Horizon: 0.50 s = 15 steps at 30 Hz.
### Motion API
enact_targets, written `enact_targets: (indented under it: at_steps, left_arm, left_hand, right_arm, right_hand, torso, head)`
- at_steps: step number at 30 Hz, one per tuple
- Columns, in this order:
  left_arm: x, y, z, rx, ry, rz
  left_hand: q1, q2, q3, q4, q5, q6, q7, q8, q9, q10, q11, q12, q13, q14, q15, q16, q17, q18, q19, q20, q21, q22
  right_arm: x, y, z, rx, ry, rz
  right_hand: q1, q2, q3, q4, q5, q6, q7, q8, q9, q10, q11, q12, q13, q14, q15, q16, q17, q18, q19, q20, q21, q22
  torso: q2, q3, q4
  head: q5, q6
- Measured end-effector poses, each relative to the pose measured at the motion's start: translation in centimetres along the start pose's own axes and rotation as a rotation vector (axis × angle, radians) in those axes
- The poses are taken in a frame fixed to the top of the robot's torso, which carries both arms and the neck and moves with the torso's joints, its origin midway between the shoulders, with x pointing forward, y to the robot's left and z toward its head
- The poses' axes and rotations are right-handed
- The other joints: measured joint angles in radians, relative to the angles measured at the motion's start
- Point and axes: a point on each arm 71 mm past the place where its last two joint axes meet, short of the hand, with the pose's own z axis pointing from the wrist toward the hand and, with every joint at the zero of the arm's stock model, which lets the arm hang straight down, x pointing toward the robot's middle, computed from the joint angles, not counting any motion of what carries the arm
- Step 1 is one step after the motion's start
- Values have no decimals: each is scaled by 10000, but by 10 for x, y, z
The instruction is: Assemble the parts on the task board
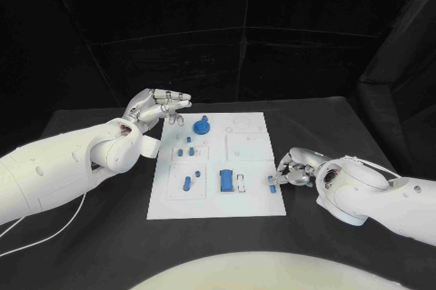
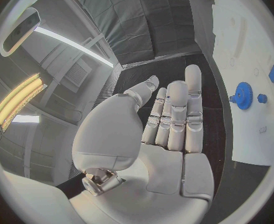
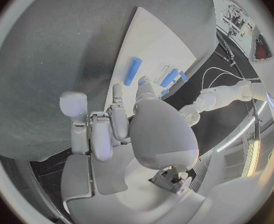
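The white task board (image 1: 254,202) lies mid-table. On it are a blue gear (image 1: 201,125) near the far left corner, several small blue pegs (image 1: 185,152) and a long blue block (image 1: 225,179). My left hand (image 1: 162,106) hovers over the table just off the board's far left corner, fingers extended and holding nothing. The left wrist view has the same hand (image 2: 171,119), with the gear (image 2: 243,95) on the board (image 2: 236,45) beyond it. My right hand (image 1: 295,167) is at the board's right edge and reaches for a small blue part (image 1: 273,181). In the right wrist view its thumb (image 3: 144,87) points toward the small blue part.
The black table (image 1: 91,239) surrounds the board, backed by black curtains. A white cable (image 1: 55,233) trails under my left arm at the near left. A small white piece (image 1: 240,183) lies beside the long block. Empty recesses (image 1: 247,145) mark the board's far right part.
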Motion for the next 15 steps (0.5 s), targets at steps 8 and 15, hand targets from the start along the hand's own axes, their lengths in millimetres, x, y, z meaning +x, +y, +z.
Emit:
enact_targets:
  at_steps: [8,15]
  left_arm:
    - [0,0,0,-5,-1,1]
    - [-1,0,0,-15,-1,1]
  left_hand:
    - [0,0,0,0,0,0,0,0,0,0,0,0,0,0,0,0,1,1,0,0,0,0]
    - [0,0,0,0,0,0,0,0,0,0,0,0,0,0,0,0,1,0,0,0,0,1]
  right_arm:
    - [3,4,4,42,103,-437]
    - [5,10,6,-73,142,-818]
  right_hand:
    - [469,30,49,-268,0,102,-42,1,69,-1,1,38,32,-17,19,0,-1,0,0,0,0,27]
    - [806,105,112,-522,0,170,-44,23,142,-56,-19,51,321,-27,32,0,-2,-1,0,0,0,54]
  torso:
    - [3,-3,7]
    - [2,-5,7]
  head:
    - [1,-38]
    - [3,-52]
